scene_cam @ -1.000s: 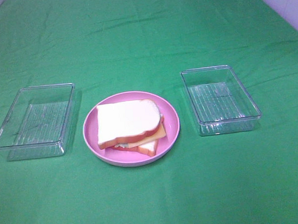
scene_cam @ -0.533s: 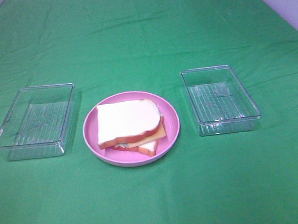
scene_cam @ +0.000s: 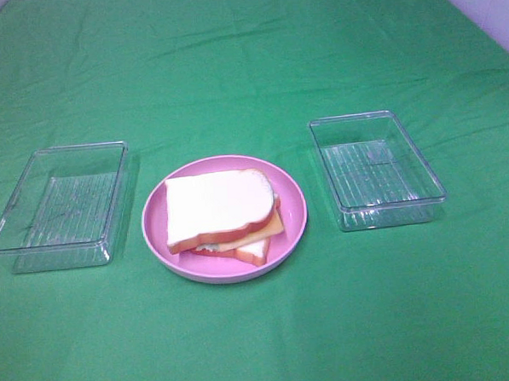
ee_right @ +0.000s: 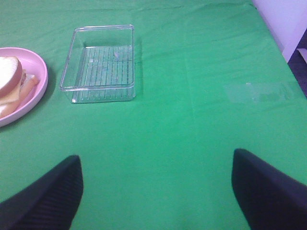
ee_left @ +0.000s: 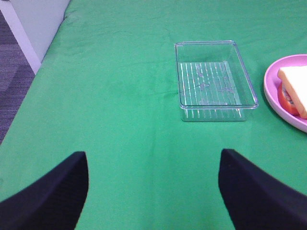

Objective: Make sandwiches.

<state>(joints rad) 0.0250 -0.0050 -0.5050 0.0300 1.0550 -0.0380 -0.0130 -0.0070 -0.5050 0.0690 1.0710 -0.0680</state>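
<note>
The sandwich (scene_cam: pixel 224 216) sits stacked on the pink plate (scene_cam: pixel 295 207), between two clear trays (scene_cam: pixel 57 207) (scene_cam: pixel 377 169); left pincer (ee_left: pixel 153 191) and right pincer (ee_right: pixel 157 191) both gape apart, holding nothing, above the green desk (scene_cam: pixel 248 63).

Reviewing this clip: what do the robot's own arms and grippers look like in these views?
Only finger ends show, in the wrist views. The left gripper has two black fingers with a fine ribbed or woven texture and rounded, tapering tips. The right gripper has matching dark fingers, the same texture faintly visible. No cables, markings or arm links are in view; the high camera shows no arm.
</note>
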